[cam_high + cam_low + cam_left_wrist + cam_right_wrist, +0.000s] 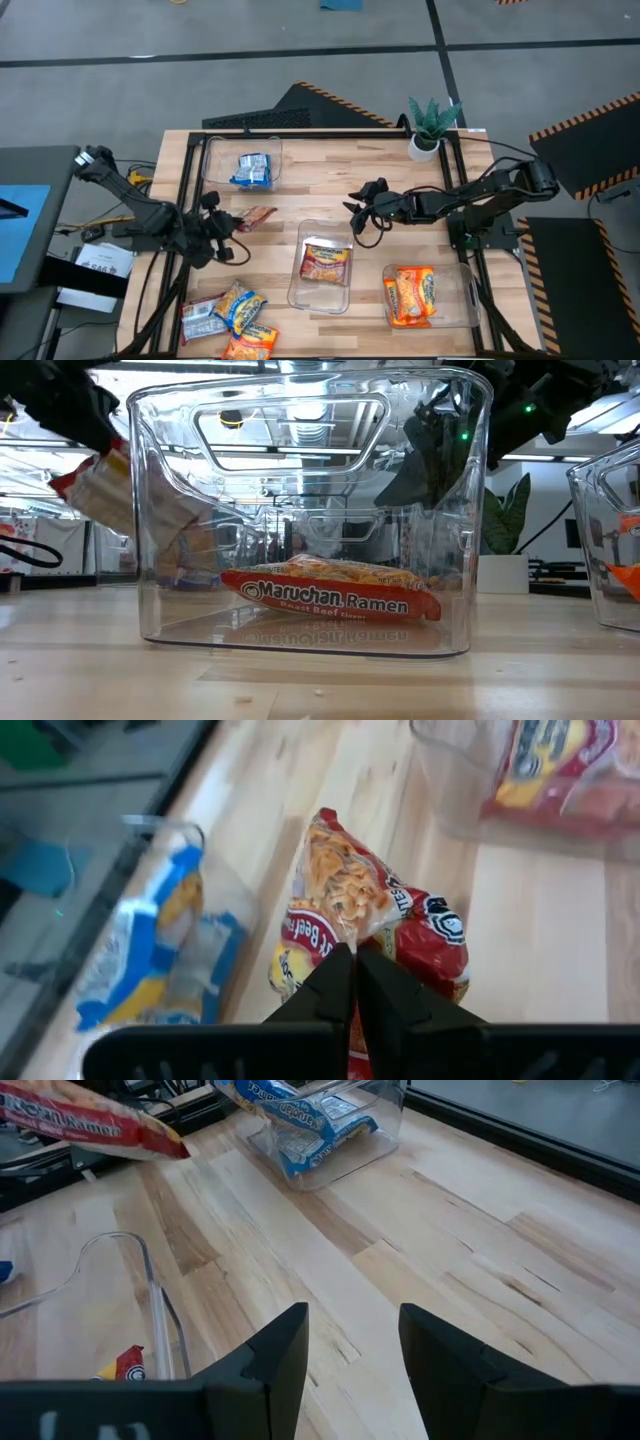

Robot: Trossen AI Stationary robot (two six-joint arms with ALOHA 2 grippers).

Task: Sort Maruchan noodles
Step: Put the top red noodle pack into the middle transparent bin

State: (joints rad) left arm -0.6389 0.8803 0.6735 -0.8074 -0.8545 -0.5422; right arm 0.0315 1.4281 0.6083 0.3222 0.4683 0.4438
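The sorting is partly done, by my reckoning. On the tabletop (330,190) stand three clear bins, each with noodles inside: the far bin (243,150) holds a blue packet (252,170), the middle bin (322,290) holds a red packet (326,263) marked roast beef, and the near right bin (455,300) holds orange packets (411,295).

The left hand (232,230) is pinched shut on another red packet (257,217), holding it by one edge above the wood, between the heap and the far bin. In the left wrist view the packet (370,925) hangs from the closed fingers (335,985). Since red already lies in the middle bin, I'd judge that is where it belongs, though it is not there yet.

The right hand (357,203) hangs over bare wood just beyond the middle bin, its fingers (275,1355) spread apart and holding nothing.

What's left is a small heap (228,322) at the near left corner: several packets, blue and orange among them, and one more silvery. I can't count them surely.
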